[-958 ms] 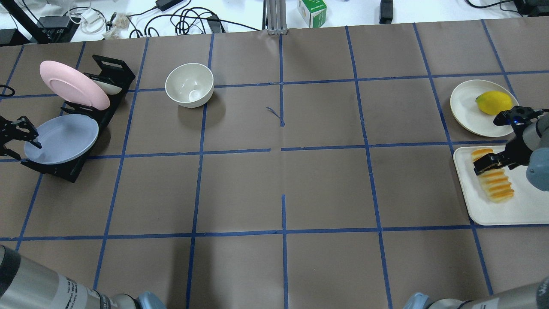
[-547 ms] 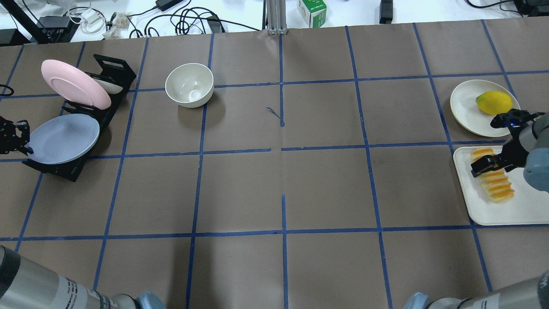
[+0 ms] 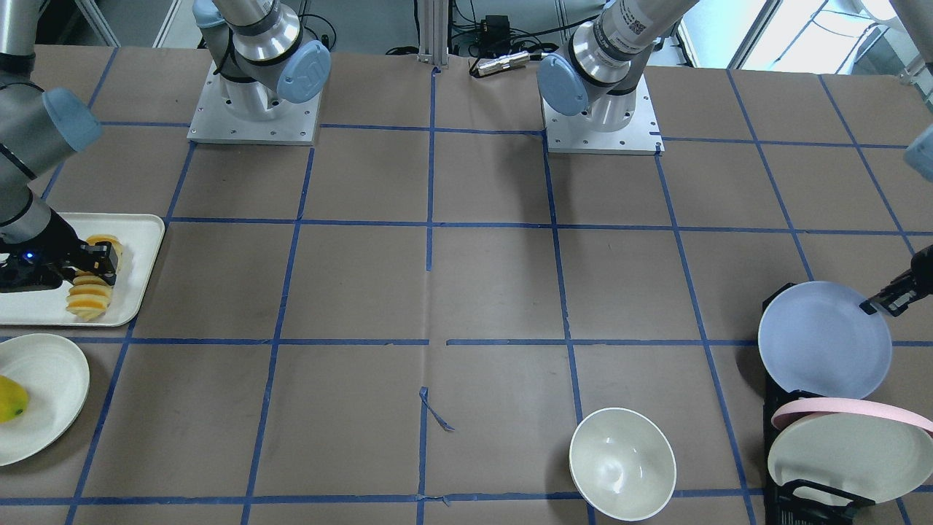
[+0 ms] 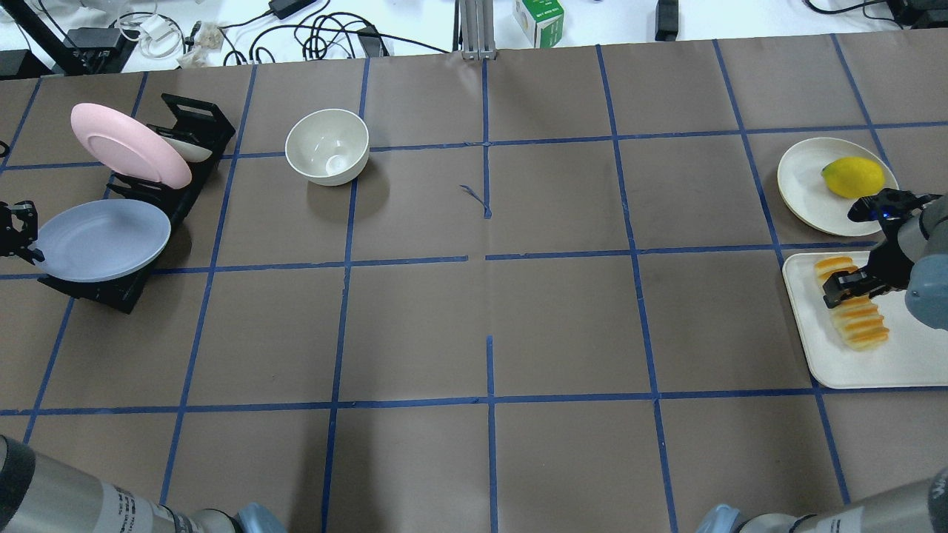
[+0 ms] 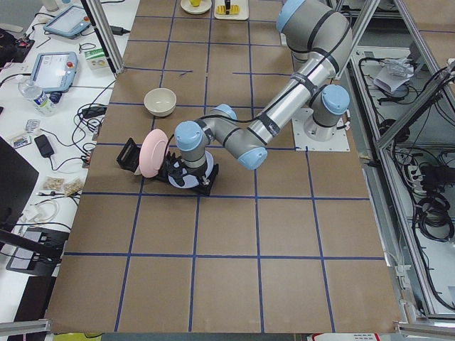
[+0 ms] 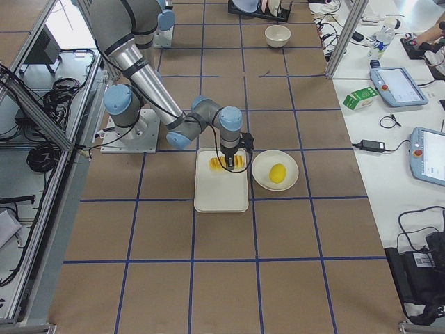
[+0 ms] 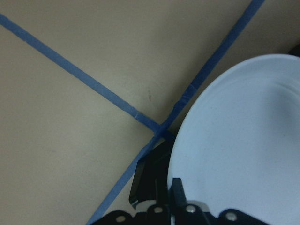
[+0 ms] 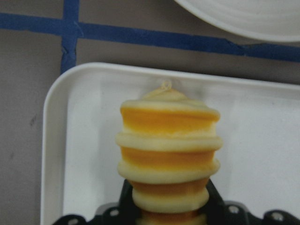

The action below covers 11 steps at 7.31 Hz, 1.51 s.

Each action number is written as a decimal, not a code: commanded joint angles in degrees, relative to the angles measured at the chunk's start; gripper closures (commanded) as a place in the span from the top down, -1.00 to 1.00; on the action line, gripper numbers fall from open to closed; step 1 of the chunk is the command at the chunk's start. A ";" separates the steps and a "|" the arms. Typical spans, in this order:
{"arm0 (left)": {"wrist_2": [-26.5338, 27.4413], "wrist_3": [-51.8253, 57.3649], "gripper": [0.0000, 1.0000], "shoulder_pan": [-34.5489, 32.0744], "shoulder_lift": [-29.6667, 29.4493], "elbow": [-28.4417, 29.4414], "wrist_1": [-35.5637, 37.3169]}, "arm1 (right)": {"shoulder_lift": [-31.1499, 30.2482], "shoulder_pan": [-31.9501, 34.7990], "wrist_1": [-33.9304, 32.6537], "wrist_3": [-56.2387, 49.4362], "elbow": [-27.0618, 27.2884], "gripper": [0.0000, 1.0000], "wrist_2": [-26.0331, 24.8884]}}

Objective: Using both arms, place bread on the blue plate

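The bread [image 4: 859, 322] lies on a white tray [image 4: 874, 370] at the right edge of the table. My right gripper [image 4: 840, 285] is closing on the loaf's far half; the right wrist view shows the bread [image 8: 168, 140] between the fingers. The blue plate [image 4: 104, 240] leans in a black rack [image 4: 200, 122] at the far left. My left gripper [image 4: 33, 250] is shut on the plate's outer rim; the left wrist view shows the blue plate [image 7: 243, 140] rim between the fingers. In the front-facing view the left gripper [image 3: 878, 302] grips the plate [image 3: 824, 339].
A pink plate [image 4: 129, 144] stands in the same rack behind the blue one. A white bowl [image 4: 327, 146] sits left of centre. A yellow fruit [image 4: 853, 178] lies on a cream plate [image 4: 803, 185] just beyond the tray.
My left gripper has closed on the blue plate's rim and risen a little. My right gripper's fingers have closed in on the bread.
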 commanded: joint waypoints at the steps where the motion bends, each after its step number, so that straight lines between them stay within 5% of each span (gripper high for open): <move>1: 0.16 -0.08 -1.00 -0.05 3.99 -0.35 -9.32 | -3.76 0.58 5.76 0.17 -2.28 -1.00 -2.17; 3: -7.17 0.44 -1.00 -1.10 7.68 -0.70 -18.38 | -7.83 4.16 20.33 4.62 -11.74 -1.00 -2.17; 5: -10.54 0.71 -1.00 -6.78 12.15 -6.38 -19.39 | -7.66 9.87 31.87 10.77 -21.51 -1.00 -2.35; 7: -15.13 -5.93 -1.00 -17.48 19.36 -10.01 -18.17 | -7.49 15.15 34.03 15.35 -23.04 -1.00 -1.91; 8: -15.74 -12.67 -1.00 -24.94 21.04 -9.59 -15.55 | -7.22 17.17 34.02 15.89 -23.30 -1.00 -2.08; 11: -15.58 -31.24 -1.00 -45.71 15.99 -12.38 9.28 | -6.96 23.32 33.85 20.28 -24.35 -1.00 -2.35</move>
